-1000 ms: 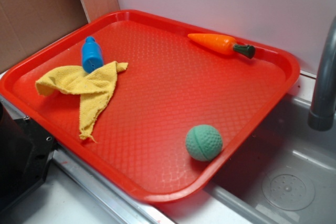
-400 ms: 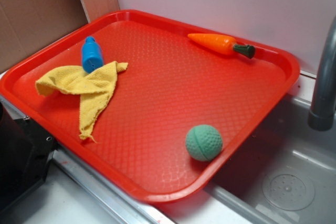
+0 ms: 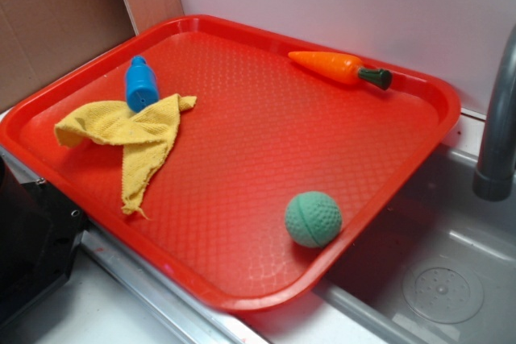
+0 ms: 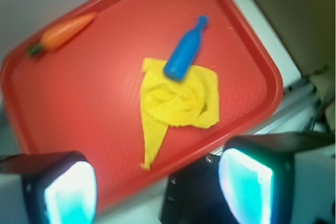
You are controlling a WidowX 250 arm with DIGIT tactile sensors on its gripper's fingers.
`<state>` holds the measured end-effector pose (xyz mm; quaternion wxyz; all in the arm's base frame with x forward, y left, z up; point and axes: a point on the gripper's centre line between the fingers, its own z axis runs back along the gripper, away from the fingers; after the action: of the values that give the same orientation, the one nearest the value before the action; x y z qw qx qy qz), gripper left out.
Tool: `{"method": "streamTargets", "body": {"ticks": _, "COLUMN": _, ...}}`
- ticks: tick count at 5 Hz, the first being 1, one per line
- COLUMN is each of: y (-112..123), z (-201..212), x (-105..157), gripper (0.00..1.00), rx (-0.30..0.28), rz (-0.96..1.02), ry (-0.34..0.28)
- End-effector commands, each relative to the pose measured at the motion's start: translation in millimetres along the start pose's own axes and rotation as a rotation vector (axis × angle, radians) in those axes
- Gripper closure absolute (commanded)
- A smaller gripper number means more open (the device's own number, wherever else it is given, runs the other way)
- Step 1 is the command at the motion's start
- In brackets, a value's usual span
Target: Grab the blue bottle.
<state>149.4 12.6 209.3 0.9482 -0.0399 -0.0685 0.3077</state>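
The blue bottle (image 3: 141, 84) lies on its side at the far left of the red tray (image 3: 266, 31), its base resting on the edge of a crumpled yellow cloth (image 3: 129, 138). In the wrist view the blue bottle (image 4: 185, 51) lies with its neck pointing up-right, base on the yellow cloth (image 4: 178, 100). My gripper (image 4: 157, 192) is open and empty, high above the tray's near edge, well short of the bottle. The gripper does not show in the exterior view.
An orange toy carrot (image 3: 339, 67) lies at the tray's back right and a green ball (image 3: 313, 219) sits near its front right. A grey sink (image 3: 443, 279) with a tap (image 3: 496, 134) is to the right. A black block (image 3: 32, 239) stands by the tray's front left edge.
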Motion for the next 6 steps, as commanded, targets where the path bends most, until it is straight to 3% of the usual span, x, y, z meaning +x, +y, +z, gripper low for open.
{"method": "streamTargets", "body": {"ticks": 1, "y": 13.1, "z": -38.9, "x": 34.3, "gripper": 0.0, "rx": 0.044, "rz": 0.286, "ry": -0.06}}
{"method": "streamTargets", "body": {"ticks": 3, "y": 21.9, "z": -93.7, "x": 60.9, "gripper": 0.0, "rx": 0.086, "rz": 0.441, "ry": -0.091}}
{"method": "streamTargets", "body": {"ticks": 5, "y": 26.6, "z": -140.4, "x": 76.7, "gripper": 0.0, "rx": 0.166, "rz": 0.517, "ry": -0.145}}
{"method": "streamTargets", "body": {"ticks": 6, "y": 31.7, "z": -159.2, "x": 80.4, "gripper": 0.0, "rx": 0.208, "rz": 0.515, "ry": -0.118}}
